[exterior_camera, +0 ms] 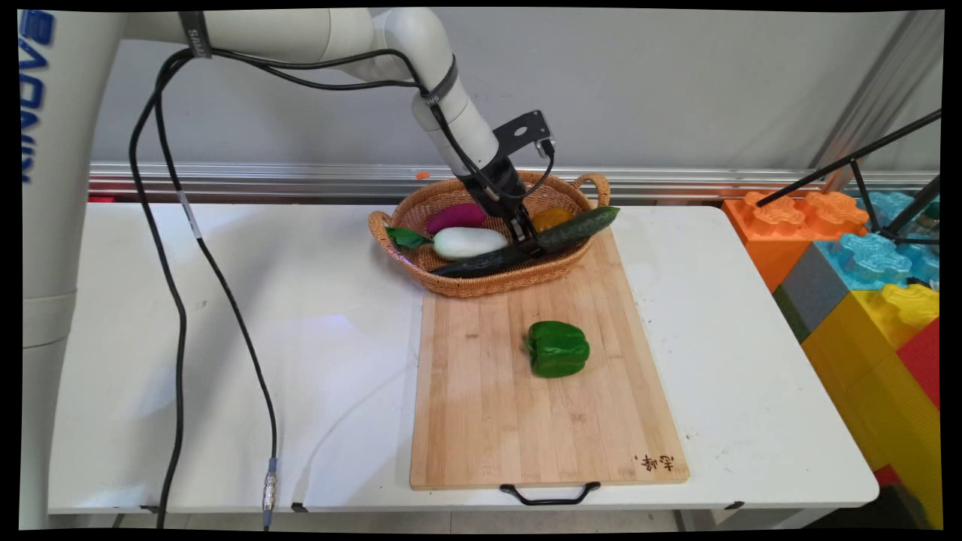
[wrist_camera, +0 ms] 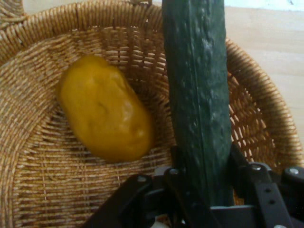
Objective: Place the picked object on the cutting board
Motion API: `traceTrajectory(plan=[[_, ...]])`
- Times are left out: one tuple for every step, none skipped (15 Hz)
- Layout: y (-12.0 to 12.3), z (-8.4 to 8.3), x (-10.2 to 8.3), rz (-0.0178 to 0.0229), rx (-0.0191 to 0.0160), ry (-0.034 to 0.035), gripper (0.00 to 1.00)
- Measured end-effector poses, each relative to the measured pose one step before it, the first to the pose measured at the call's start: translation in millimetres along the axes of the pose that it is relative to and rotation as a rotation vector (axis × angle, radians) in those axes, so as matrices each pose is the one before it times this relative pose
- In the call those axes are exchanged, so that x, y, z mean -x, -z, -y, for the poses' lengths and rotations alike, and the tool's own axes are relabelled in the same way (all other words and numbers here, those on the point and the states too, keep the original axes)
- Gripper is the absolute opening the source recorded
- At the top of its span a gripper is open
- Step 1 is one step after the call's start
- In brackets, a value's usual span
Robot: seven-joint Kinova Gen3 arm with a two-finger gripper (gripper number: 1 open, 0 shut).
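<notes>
One cucumber [exterior_camera: 526, 244] lies slantwise across the wicker basket [exterior_camera: 481, 282], its far end jutting over the basket's right rim, and the black hand [exterior_camera: 527, 239] is clamped around its middle, fingers [wrist_camera: 178, 187] pressed on either side of it. Inside the basket beside the cucumber sit a yellow-orange potato [wrist_camera: 104, 114], a white eggplant [exterior_camera: 470, 242] and a purple vegetable [exterior_camera: 456, 217]. Just in front of the basket a wooden cutting board [exterior_camera: 481, 406] on the white table [exterior_camera: 225, 338] carries a green bell pepper [exterior_camera: 558, 349]
</notes>
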Motion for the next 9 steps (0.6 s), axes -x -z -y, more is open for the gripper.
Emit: traceTrajectory(plan=[[2.50,-1.52,-0.41,-0.00925,0.00031,-0.00061,0.00],[4.21,-2.64,-1.52,-0.01606,0.00146,0.00328,0.00],[6.28,-3.60,-1.59,-0.01916,0.00241,0.00635,0.00],[6.62,-3.66,-1.76,-0.01688,0.00081,0.00232,0.00],[11.36,-5.74,-3.20,-0.02318,-0.00345,-0.00622,0.00],[9.59,-4.87,-3.23,-0.01758,-0.00498,-0.01070,0.00],[10.64,-6.61,-5.27,-0.01785,-0.00721,-0.02090,0.00],[8.80,-6.07,-4.84,-0.01299,-0.00666,-0.01952,0.00],[8.83,-8.05,-5.80,-0.01149,-0.00479,-0.02317,0.00]])
